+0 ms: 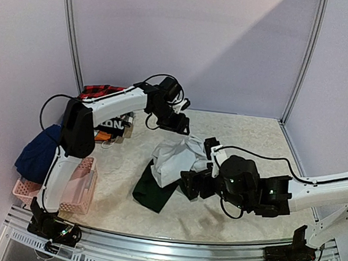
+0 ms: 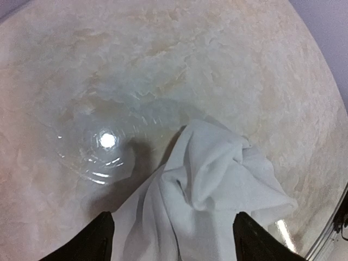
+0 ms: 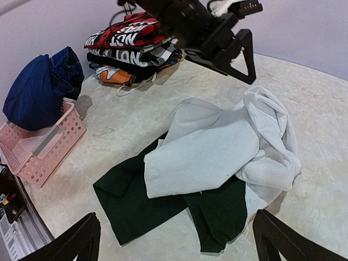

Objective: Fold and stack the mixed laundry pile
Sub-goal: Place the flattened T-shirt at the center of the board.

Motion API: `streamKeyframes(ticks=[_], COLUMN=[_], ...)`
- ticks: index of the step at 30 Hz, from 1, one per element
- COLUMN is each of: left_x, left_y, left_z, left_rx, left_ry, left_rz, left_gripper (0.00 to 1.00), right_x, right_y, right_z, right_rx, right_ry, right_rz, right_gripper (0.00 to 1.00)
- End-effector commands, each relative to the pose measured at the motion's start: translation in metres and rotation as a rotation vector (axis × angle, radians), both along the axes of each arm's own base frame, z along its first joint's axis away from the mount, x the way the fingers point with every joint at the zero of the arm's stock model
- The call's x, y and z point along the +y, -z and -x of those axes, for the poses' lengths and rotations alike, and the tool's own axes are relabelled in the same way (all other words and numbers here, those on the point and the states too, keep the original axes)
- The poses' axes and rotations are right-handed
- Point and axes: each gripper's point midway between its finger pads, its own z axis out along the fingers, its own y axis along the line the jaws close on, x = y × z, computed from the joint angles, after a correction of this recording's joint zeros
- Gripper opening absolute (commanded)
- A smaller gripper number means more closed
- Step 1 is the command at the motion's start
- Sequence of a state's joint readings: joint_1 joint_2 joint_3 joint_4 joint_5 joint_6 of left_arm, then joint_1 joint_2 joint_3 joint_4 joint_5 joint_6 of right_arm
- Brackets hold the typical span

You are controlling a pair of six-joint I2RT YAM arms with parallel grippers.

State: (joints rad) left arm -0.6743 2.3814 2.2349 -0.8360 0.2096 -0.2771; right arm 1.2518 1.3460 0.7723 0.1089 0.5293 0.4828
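While folded stack of red, black and white printed clothes (image 1: pixel 109 126) sits far left, crumpled white-and-dark-green fabric garment (image 1: pixel 172 162) lies unfolded at middle of counter (image 1: pixel 253 144), navy garment (image 1: pixel 39 151) heaped on pink plastic lattice basket (image 1: pixel 80 197) near left; left end effector (image 1: pixel 178 125) and right end effector (image 1: pixel 188 185) wide, empty; roughly half done

One print can be read, in the right wrist view, on the folded stack (image 3: pixel 142 51). The top red garment (image 3: pixel 130 30) carries big white block letters that look like "NOT". The black garment (image 3: pixel 122 56) just beneath shows the same word. From above, the letters are too blurred to read.
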Motion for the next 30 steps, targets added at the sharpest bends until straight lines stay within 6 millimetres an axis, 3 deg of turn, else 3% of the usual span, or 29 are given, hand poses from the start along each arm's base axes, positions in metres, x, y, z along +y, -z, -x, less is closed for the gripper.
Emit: streamKeyframes(ticks=[1,3,6,9,13,17,21,30], left_x=[0.023,0.040,0.067,0.096,0.120,0.132,0.127,0.130], left_y=[-0.083,-0.096,-0.104,-0.090,-0.056,-0.012,0.021,0.074], left_z=[0.012,0.020,0.039,0.065,0.103,0.142,0.170,0.194], left_rx=[-0.179,-0.216,-0.242,-0.239,-0.200,-0.128,-0.082,-0.022], left_ry=[-0.029,-0.055,-0.098,-0.137,-0.164,-0.148,-0.113,-0.123], left_rz=[0.017,-0.004,-0.047,-0.108,-0.123,-0.172,-0.216,-0.315], left_gripper=[0.87,0.98,1.00,0.99,0.91,0.85,0.82,0.80], right_x=[-0.006,-0.006,-0.006,-0.008,-0.009,-0.007,-0.008,-0.006], right_y=[0.019,0.025,0.035,0.043,0.050,0.057,0.065,0.076], right_z=[0.000,0.001,0.002,0.003,0.004,0.005,0.005,0.001], right_rx=[0.042,0.064,0.089,0.106,0.127,0.147,0.165,0.204], right_ry=[0.015,0.005,0.005,0.006,-0.002,-0.018,-0.021,-0.026], right_rz=[0.043,0.042,0.057,0.073,0.084,0.097,0.120,0.139], right_gripper=[0.98,0.98,0.98,0.98,0.97,0.97,0.96,0.96])
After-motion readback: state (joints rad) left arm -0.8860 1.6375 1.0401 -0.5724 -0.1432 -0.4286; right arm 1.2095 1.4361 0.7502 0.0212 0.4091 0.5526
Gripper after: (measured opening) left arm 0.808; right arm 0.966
